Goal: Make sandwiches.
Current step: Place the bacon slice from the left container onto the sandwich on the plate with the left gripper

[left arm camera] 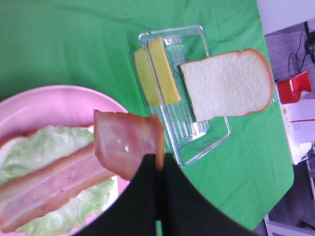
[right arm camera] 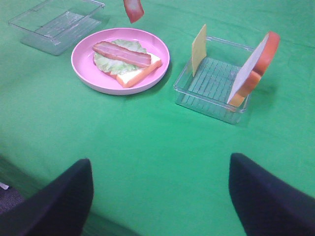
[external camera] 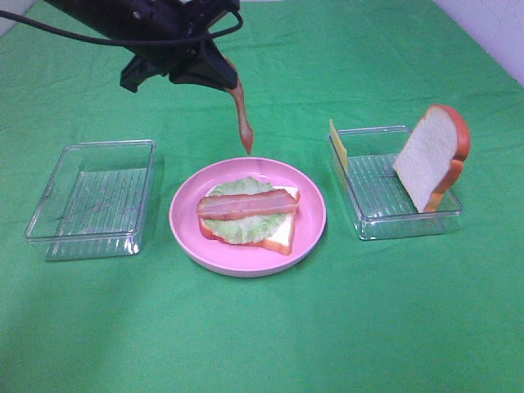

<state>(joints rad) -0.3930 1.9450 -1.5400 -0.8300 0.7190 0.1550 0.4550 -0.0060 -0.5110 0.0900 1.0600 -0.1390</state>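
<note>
Left gripper (external camera: 223, 75) clamped on top end of bacon strip (external camera: 242, 119), dangling above pink plate (external camera: 184, 237) holding half-built sandwich (external camera: 248, 219). Strip likely light, floppy; end hold suits. Right gripper (right arm camera: 160, 194) spread wide, empty.

This is looking like a robot lab: a green cloth-covered table (external camera: 262, 344) is carrying plastic toy food (external camera: 247, 217), red-and-white boxy equipment (left arm camera: 294, 88) sitting on grey floor (left arm camera: 281, 59).

A bacon strip (external camera: 241, 115) is hanging over the far rim of the pink plate (external camera: 315, 219), blocking entry there. A bread slice (external camera: 427, 155) and cheese square (external camera: 338, 147) are standing in the right tray (external camera: 409, 223), leaving a gap between. Green cloth (external camera: 262, 327) is lying open in front.
</note>
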